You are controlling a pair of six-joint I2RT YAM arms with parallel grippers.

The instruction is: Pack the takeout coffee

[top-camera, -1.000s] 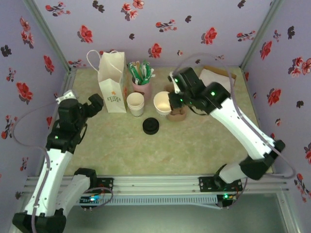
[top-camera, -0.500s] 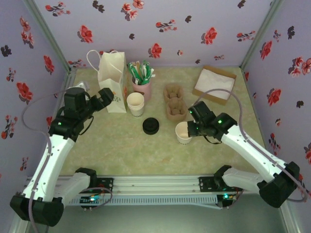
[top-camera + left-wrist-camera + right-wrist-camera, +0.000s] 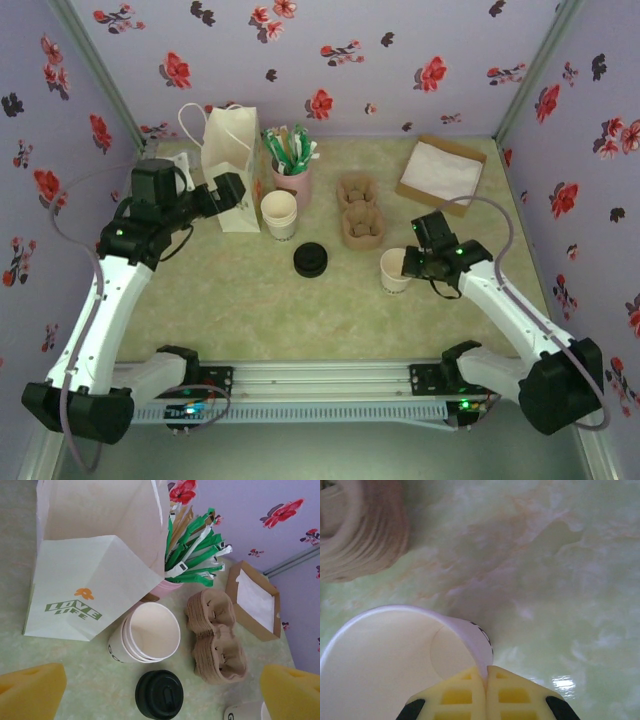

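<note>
Floral walls ring a marbled green bench (image 3: 250, 300). Pads of the right tool (image 3: 411, 262) are pinching the rim of the takeout coffee cup (image 3: 394, 270), which stands upright just left of it. The left tool (image 3: 231, 190) is spread, with a paper bag (image 3: 226, 140) just ahead of it.

I see open surface (image 3: 250, 310) along the near edge; black lid (image 3: 310, 260), cup stack (image 3: 279, 214) and carrier (image 3: 360, 212) seemingly crowd the back.

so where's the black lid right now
Top view: the black lid lies near centre, just nearer the arms than the cup stack, left of the pulp carrier.
</note>
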